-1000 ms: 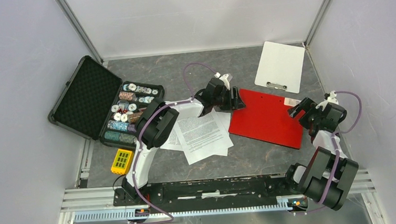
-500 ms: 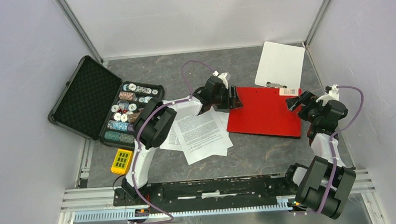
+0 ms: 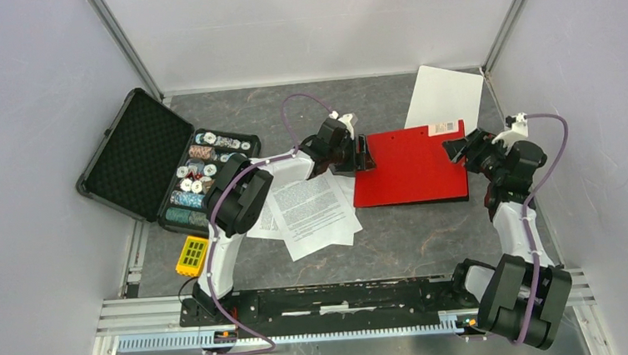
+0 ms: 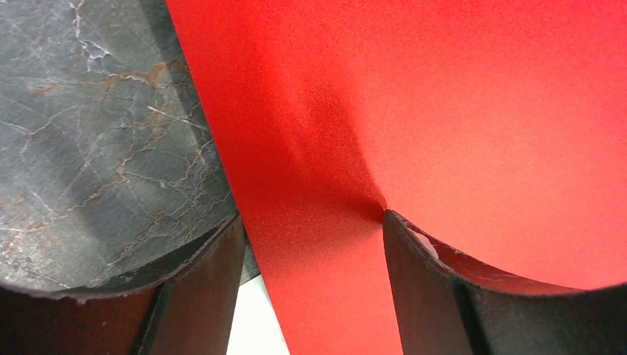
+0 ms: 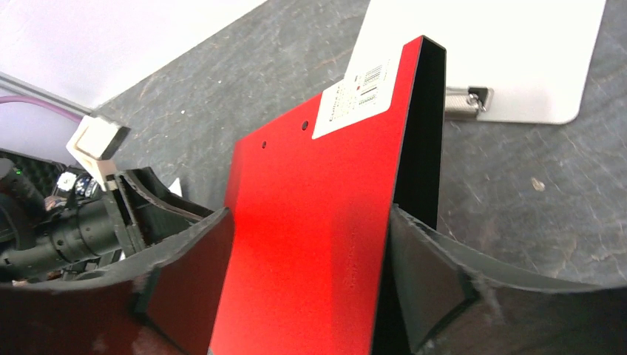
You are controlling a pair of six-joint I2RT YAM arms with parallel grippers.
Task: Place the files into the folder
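The red folder lies square to the table's edges, right of centre, its white label at the far right corner. My left gripper is part open at its left edge; in the left wrist view the red cover runs between the jaws and is dented at the right finger. My right gripper is closing around its right edge; in the right wrist view the folder is tilted up and slightly parted, with black inside. The files lie fanned on the table left of the folder.
A white clipboard lies at the back right, its near end under the folder; its clip shows. An open black case with chips is at the left. A yellow block is near the front left.
The folder has swung from slanted to square with the table and shifted away from me, now overlapping the clipboard. Both grippers moved with it, staying on its edges.
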